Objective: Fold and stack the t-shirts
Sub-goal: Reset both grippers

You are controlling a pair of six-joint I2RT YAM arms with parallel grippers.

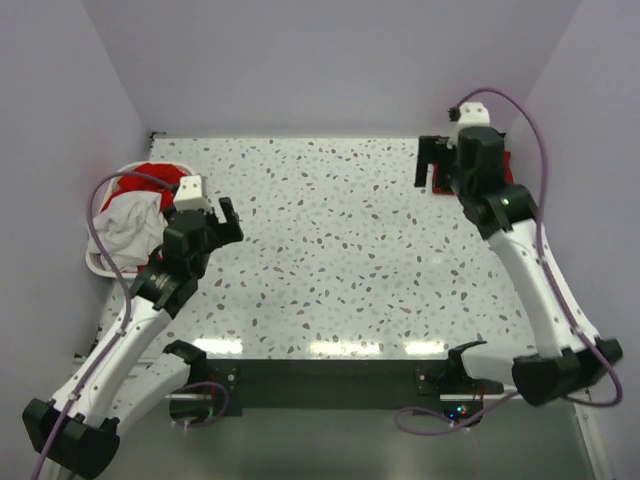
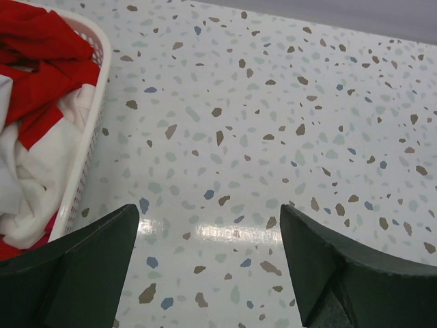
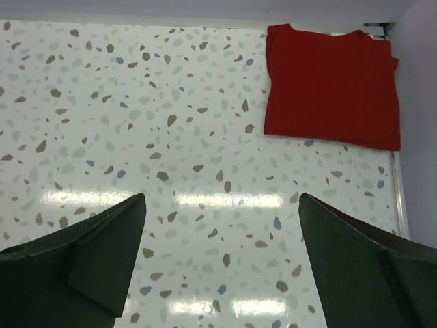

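Red cloth lies in two places on the speckled worktop (image 1: 330, 250). A folded red t-shirt (image 3: 332, 85) sits flat in the far right corner, its right edge close to the worktop's right edge. At the far left stands a white plastic laundry basket (image 2: 95, 102), and in it a crumpled red t-shirt (image 2: 41, 68) is heaped with a white t-shirt (image 2: 34, 184) (whether the red is one shirt or several cannot be told). The white one bunches toward the near side of the basket and the red lies mostly on the far side.

The left hand (image 2: 208, 212) is spread wide, and only speckled surface shows between its two dark fingers. It hangs over the worktop just to the right of the basket, with the basket's rim beside its left finger and apart from it.

The right hand (image 3: 222, 205) is also spread wide and grips nothing. In its wrist view the folded red t-shirt lies beyond the fingers and off to the right, not touching them. From the top view this arm reaches to the far right corner and covers most of that shirt.
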